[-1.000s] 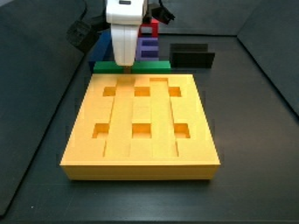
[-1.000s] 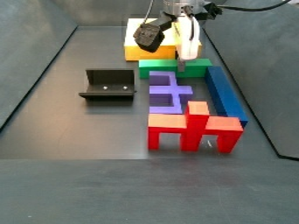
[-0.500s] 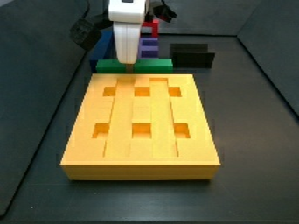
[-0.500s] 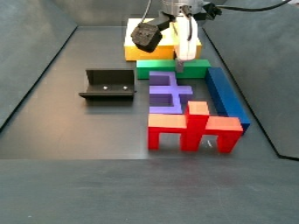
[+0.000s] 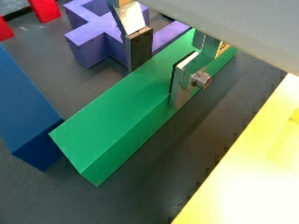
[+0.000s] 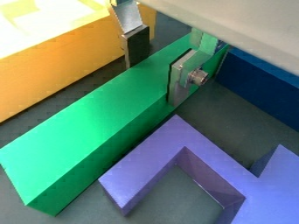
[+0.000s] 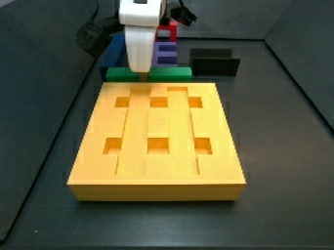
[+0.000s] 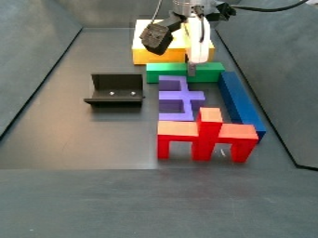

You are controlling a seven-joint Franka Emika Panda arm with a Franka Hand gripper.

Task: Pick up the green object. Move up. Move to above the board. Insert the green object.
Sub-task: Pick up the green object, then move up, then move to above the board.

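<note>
- The tool (image 5: 162, 57) is down at the green object (image 5: 135, 109), its two silver fingers standing one on each long side of the bar, seen in both wrist views.
- One finger (image 6: 184, 75) lies against the bar's side face; the dark-padded finger (image 6: 135, 44) stands at the opposite edge. The tool straddles the bar closely, pinching it.
- The green object (image 8: 184, 72) lies flat on the dark floor, crosswise, just beside the board (image 8: 139, 41) at its short end.
- In a side view the board (image 7: 156, 142) fills the middle, grooved and with six square holes, the green bar (image 7: 146, 72) showing behind its far edge.
- A purple block (image 6: 198, 169) lies just beside the bar on the side away from the board.
- A blue bar (image 5: 24, 109) lies near one end of the green object.
- A red block (image 8: 206, 139) stands beyond the purple one.
- The fixture (image 8: 114, 91) stands apart on the floor.
</note>
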